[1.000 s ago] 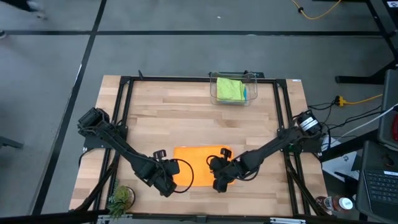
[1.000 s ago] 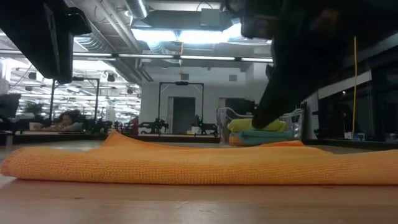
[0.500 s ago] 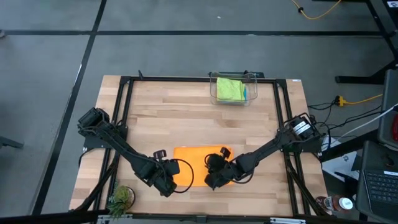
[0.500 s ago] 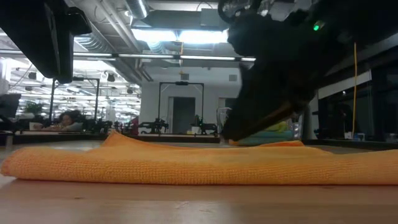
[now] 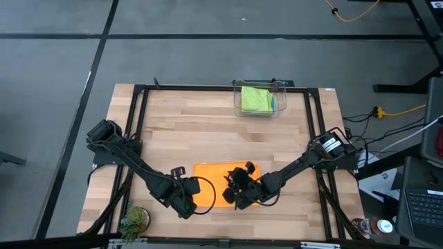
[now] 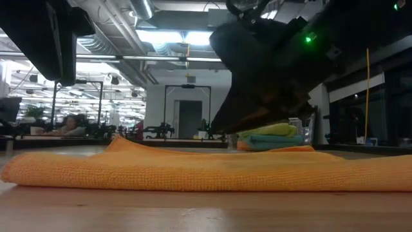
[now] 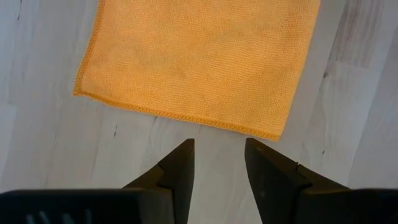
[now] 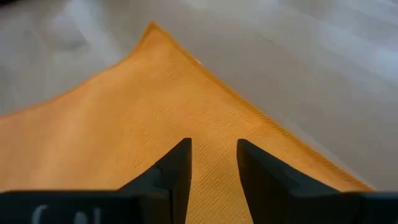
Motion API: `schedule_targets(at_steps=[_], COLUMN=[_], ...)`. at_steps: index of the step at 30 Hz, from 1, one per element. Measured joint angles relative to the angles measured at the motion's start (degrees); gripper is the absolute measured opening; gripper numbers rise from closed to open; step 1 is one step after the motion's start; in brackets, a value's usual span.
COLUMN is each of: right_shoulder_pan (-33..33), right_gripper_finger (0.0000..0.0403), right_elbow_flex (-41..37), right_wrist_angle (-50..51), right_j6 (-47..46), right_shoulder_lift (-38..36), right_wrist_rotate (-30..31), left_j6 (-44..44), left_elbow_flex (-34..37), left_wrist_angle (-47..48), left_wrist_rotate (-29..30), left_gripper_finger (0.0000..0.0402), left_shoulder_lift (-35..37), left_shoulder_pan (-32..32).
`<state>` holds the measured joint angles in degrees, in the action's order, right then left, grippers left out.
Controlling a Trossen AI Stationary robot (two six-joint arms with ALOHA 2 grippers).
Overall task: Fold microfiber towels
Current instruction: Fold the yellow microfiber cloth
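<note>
**Both grippers at the orange towel, neither holding it**

The right gripper (image 5: pixel 237 197) hangs over the orange towel (image 5: pixel 218 185), toward the cloth's 4 o'clock part in the view from above. Its own camera looks past two dark fingers (image 8: pixel 175 171) set a narrow gap apart with nothing between them; a corner of the cloth points away toward 12 o'clock and bare wood lies beyond. From table height the gripper shows as a dark mass above the towel, with a green light on it.

The left gripper (image 5: pixel 185 205) sits at the towel's 8 o'clock corner, over bare wood just off the hem. Its fingers (image 7: pixel 179 169) also stand a narrow gap apart and empty, their tips just short of the stitched edge, the cloth spread flat beyond them.

The orange towel lies flat on the wooden table (image 5: pixel 180 131), at about 6 o'clock of the tabletop, between the two arms.

At the table's 12 o'clock edge stands a clear bin (image 5: pixel 239 104) with a green towel (image 5: pixel 255 98) on top and a blue towel (image 5: pixel 273 102) showing at its side; the table-height view also shows an orange layer under them.

A small plant (image 5: pixel 135 220) sits at the table's 7 o'clock corner.
</note>
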<state>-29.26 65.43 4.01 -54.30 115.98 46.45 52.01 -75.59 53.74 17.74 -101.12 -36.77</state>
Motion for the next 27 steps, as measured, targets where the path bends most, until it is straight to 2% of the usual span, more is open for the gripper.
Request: schedule_targets(at_steps=[6, 15, 20, 27], right_shoulder_pan=[0.0, 0.9, 3.2, 12.4], right_gripper_finger=[0.0129, 0.0129, 0.0129, 0.0129], right_elbow_flex=[0.0, 0.2, 0.2, 0.3], right_wrist_angle=[-0.8, -5.0, -8.6, -16.4], right_j6=[-3.7, -1.2, 14.9, 42.4], right_shoulder_lift=[4.0, 7.9, 7.9, 7.8], right_wrist_rotate=[0.0, 1.5, -1.3, -17.7], left_j6=[0.0, 0.0, 0.0, 0.0], left_elbow_flex=[0.0, 0.0, 0.0, 0.0], left_wrist_angle=[-0.1, -0.5, -0.5, -0.5], left_wrist_rotate=[0.0, 0.0, 0.0, 0.0], left_gripper_finger=[0.0133, 0.0133, 0.0133, 0.0133], left_shoulder_lift=[0.0, 0.0, 0.0, 0.0], left_shoulder_pan=[0.0, 0.0, 0.0, 0.0])
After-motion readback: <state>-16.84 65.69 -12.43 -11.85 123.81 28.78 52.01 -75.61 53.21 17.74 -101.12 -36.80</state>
